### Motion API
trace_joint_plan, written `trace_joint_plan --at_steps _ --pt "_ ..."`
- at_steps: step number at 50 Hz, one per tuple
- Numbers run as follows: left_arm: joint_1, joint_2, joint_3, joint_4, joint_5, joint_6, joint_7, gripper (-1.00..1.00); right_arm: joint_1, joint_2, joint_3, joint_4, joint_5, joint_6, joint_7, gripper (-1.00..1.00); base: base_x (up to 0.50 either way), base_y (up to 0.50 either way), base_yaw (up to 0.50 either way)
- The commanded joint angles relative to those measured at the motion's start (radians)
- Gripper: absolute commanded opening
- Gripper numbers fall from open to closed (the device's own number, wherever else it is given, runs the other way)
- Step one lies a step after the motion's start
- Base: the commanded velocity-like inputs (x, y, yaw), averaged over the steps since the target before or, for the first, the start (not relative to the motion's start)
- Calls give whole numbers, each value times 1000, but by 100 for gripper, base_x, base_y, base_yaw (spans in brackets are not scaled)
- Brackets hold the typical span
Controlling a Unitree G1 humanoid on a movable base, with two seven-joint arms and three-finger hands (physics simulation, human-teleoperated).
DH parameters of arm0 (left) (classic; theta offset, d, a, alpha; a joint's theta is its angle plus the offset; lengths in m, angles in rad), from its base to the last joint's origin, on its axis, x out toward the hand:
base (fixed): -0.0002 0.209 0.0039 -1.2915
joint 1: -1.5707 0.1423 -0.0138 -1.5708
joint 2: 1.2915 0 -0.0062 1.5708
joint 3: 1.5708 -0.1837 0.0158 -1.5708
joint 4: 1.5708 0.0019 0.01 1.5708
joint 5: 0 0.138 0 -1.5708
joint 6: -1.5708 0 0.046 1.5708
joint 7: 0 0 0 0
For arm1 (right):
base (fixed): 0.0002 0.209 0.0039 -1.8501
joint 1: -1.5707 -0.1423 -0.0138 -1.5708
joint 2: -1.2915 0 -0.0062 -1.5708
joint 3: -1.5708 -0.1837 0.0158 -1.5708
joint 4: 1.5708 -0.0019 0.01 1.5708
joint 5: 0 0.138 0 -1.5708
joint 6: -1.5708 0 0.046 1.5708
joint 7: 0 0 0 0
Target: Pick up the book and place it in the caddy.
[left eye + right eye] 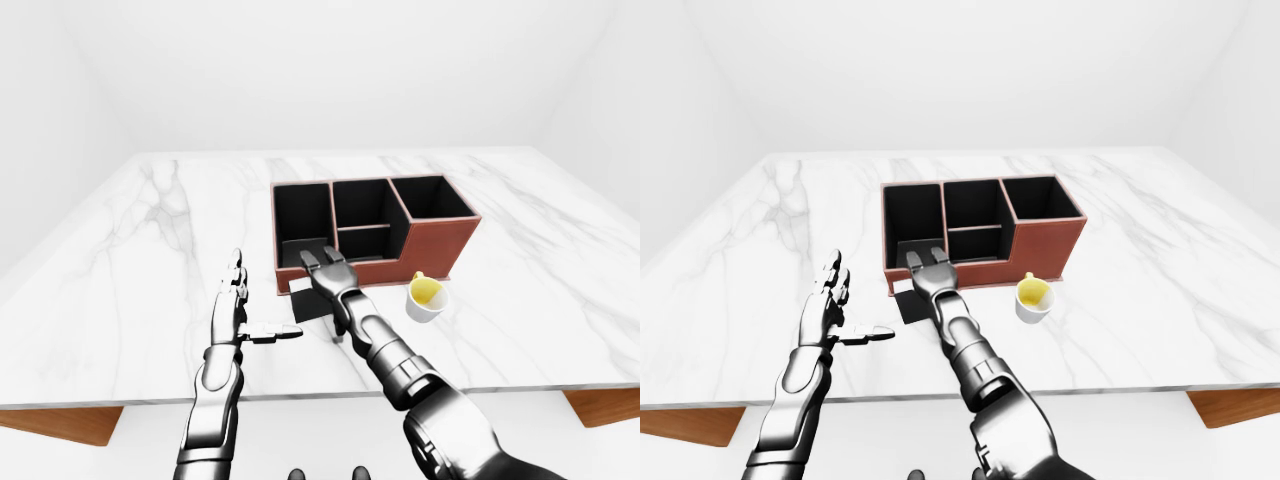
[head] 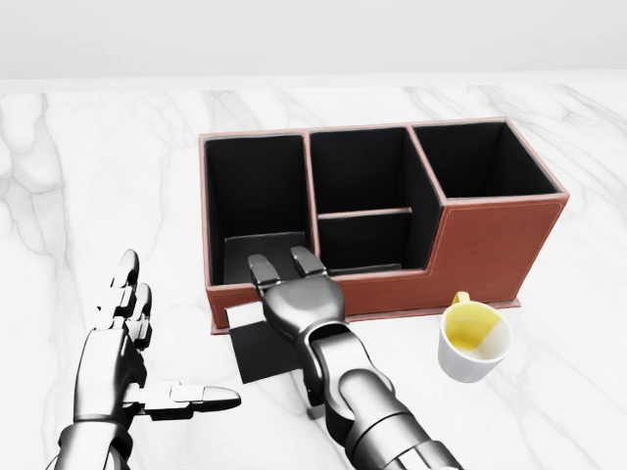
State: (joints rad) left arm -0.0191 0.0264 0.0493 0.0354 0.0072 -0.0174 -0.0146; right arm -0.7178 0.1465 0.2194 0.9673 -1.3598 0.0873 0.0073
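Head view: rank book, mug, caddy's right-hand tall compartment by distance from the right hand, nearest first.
1. Book: dark, directly under the right hand, in front of the caddy's low wall at lower left.
2. Mug: yellow inside, to the hand's right on the table.
3. Right-hand tall compartment: upper right, farthest.

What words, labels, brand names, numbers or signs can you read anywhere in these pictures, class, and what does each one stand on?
None: no readable text shows in any view.
The black book, in front of the low wall of the caddy, shows a plain dark cover.
The caddy's brown walls are bare.
The white mug and the marble table carry no print.
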Motion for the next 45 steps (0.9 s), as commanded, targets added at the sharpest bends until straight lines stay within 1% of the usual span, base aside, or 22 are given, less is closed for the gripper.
trace_joint_plan --at_steps 1,4,6,8,10,11,12,13,14,15,17,19,23,26,32,40,41,43,44,45 --pt "1 0 -1 4 1 -5 -1 100 27 7 15 -8 -32 0 -4 100 0 0 0" --pt "1 0 -1 2 1 -4 -1 100 28 10 14 -8 -37 0 -4 100 0 0 0" --pt "-1 0 0 12 1 -11 -2 100 32 12 16 -15 -44 0 -4 100 0 0 0" --pt "-2 0 -1 6 1 -5 -2 100 40 13 21 -20 -53 0 -4 100 0 0 0" --pt "-1 0 -1 4 1 -4 -2 100 41 14 20 -20 -58 0 -5 100 0 0 0" --pt "-1 0 -1 1 1 -1 -2 100 42 15 21 -19 -61 0 -6 92 0 0 0" --pt "-1 0 0 0 1 -1 -2 100 44 15 22 -16 -67 0 -8 -11 0 0 0" --pt "-1 0 0 0 1 -1 -2 100 44 15 22 -16 -68 0 -8 -11 0 0 0" --pt "-1 0 0 2 0 -3 -2 100 45 16 23 -16 -72 0 -10 -75 0 0 0" --pt "-2 0 1 11 0 -10 -2 100 45 17 22 -17 -73 0 -12 -100 0 0 0" --pt "-4 1 1 17 1 -14 -2 100 49 17 24 -21 -78 0 -9 -100 0 0 0" --pt "-5 1 2 12 0 -9 -2 100 49 18 25 -23 -85 0 -8 -100 0 0 0" --pt "-5 1 1 8 -1 -6 -1 100 51 18 25 -26 -90 0 -4 -100 0 0 0" --pt "-6 1 2 14 -2 -10 -2 100 51 17 23 -27 -93 0 -3 -100 0 0 0" --pt "-4 1 1 9 -2 -8 -3 100 48 18 22 -23 -97 0 -5 -100 0 0 0" --pt "-4 0 0 12 -3 -12 -2 100 37 16 14 -39 -93 0 -6 -100 0 0 0" --pt "-3 0 1 9 -4 -11 -2 100 60 9 18 -138 -91 0 2 -100 0 0 0" --pt "-3 0 1 9 -4 -11 -2 100 68 8 18 -155 -95 0 9 -100 0 0 0" --pt "-3 0 0 8 -3 -10 -2 100 143 1 44 -367 -117 0 119 -100 0 0 0" --pt "-3 0 0 9 -3 -11 -2 100 165 1 44 -439 -131 0 148 -100 0 0 0"
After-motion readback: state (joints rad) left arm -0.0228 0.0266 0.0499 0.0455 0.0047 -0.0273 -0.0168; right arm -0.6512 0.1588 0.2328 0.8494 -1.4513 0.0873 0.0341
